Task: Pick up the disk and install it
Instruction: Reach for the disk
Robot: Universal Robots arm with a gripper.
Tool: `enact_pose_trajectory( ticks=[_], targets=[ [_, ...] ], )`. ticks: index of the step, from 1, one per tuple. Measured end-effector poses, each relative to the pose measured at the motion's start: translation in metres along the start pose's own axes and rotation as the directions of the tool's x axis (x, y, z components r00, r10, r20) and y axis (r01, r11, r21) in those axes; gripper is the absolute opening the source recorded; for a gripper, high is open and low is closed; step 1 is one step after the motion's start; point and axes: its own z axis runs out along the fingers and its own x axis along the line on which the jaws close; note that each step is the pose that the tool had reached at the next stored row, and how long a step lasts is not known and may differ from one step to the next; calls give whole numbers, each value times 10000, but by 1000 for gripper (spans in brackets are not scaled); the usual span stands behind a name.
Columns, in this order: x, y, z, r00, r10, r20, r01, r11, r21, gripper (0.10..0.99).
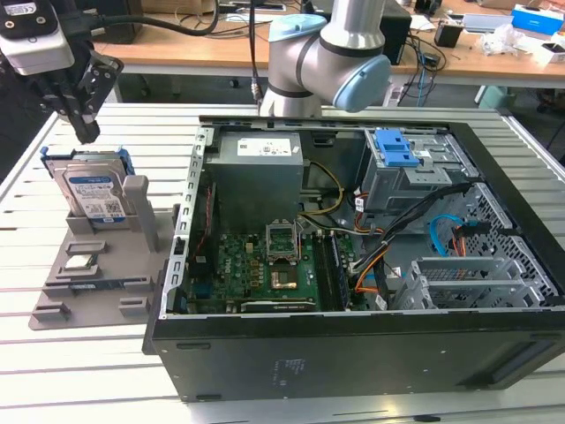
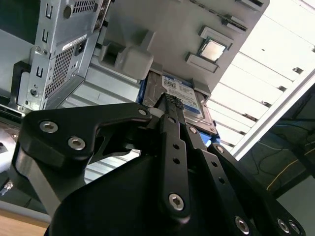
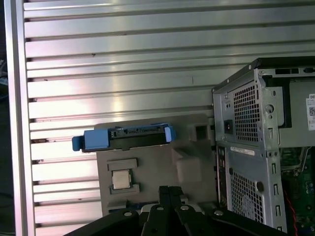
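Observation:
The disk (image 1: 93, 190) is a silver hard drive with a white-and-blue label and a blue frame. It stands upright on edge in a slot of the grey holder (image 1: 88, 287) at the exterior view's left. In the first wrist view the disk (image 3: 123, 138) appears edge-on from above. My gripper (image 1: 86, 132) hangs a short way above the disk's top edge, not touching it. Its black fingers are pressed together, shut on nothing. In the second wrist view the gripper (image 2: 165, 101) points at the disk (image 2: 187, 96).
A small square processor chip (image 1: 79, 262) lies on the grey holder in front of the disk. The open computer case (image 1: 353, 349) stands to the exterior view's right, with a grey drive cage and blue latch (image 1: 397, 148) at its back. Everything rests on a slatted metal table (image 1: 97, 389).

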Motion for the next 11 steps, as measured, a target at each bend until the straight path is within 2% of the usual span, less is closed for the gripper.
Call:
enact_pose_trajectory(
  ticks=[11],
  targets=[
    [123, -9, -3, 10000, 1, 0, -1, 10000, 0, 102]
  ],
)
